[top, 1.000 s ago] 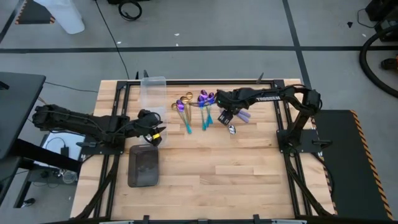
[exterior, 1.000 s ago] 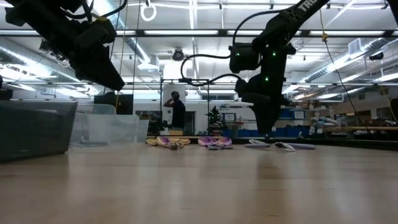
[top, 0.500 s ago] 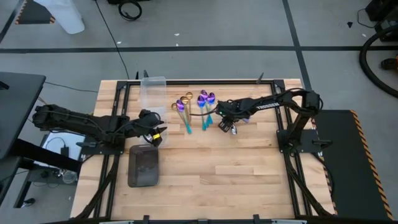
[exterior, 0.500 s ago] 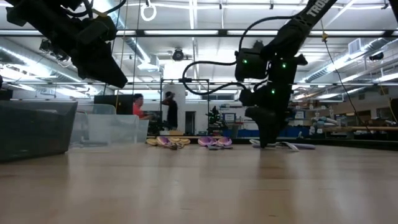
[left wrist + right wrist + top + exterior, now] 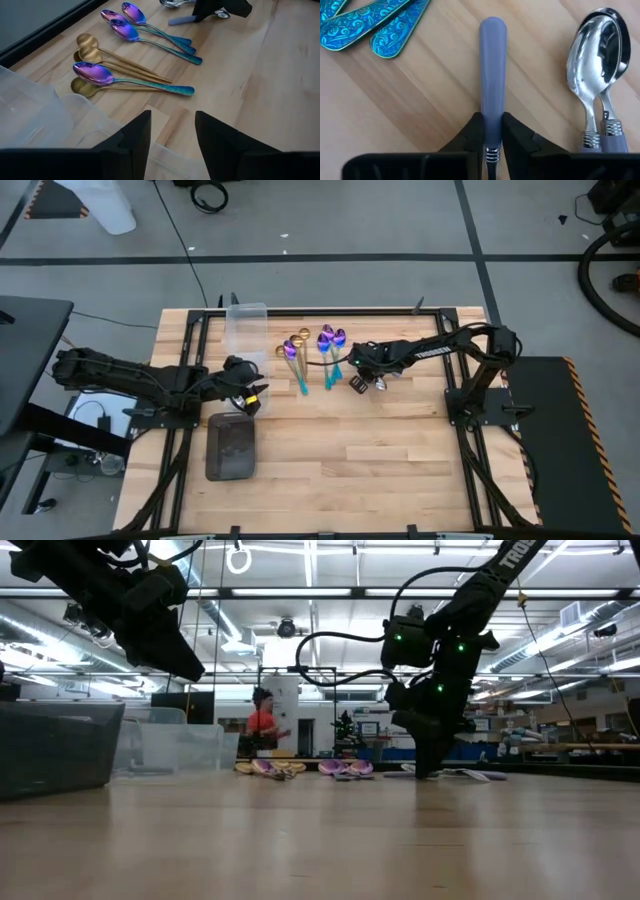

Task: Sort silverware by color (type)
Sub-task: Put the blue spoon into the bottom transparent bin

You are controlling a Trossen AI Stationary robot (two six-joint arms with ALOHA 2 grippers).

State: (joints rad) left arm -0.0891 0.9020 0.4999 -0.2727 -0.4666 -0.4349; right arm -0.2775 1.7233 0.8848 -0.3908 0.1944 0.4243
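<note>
Gold spoons [image 5: 290, 346] and purple spoons with teal handles [image 5: 327, 340] lie on the wooden table, beyond its middle. To their right lie silver spoons with lavender handles [image 5: 599, 45]. My right gripper [image 5: 362, 380] is down at the tabletop, shut on one lavender-handled spoon [image 5: 492, 75]. My left gripper [image 5: 172, 140] hovers open near the clear bin [image 5: 245, 330], with the gold spoons [image 5: 89, 45] and purple spoons [image 5: 97, 74] ahead of it. My right gripper pinches the spoon's lavender handle [image 5: 492, 117] between its two fingers, close to the ribbed metal neck [image 5: 491, 154]. The fingers come from above and stand one on each side of the handle. The handle's free end [image 5: 492, 25] lies flat on the table.
A dark grey tray [image 5: 231, 448] sits near the table's front left. The clear bin's wall [image 5: 45, 120] is just below my left gripper. Two teal handle ends [image 5: 375, 25] lie close to the held spoon. A person moves in the room behind [image 5: 262, 725].
My right gripper has come down onto the tabletop at the silver spoons, shifting a little toward the near edge. My left arm has kept still.
</note>
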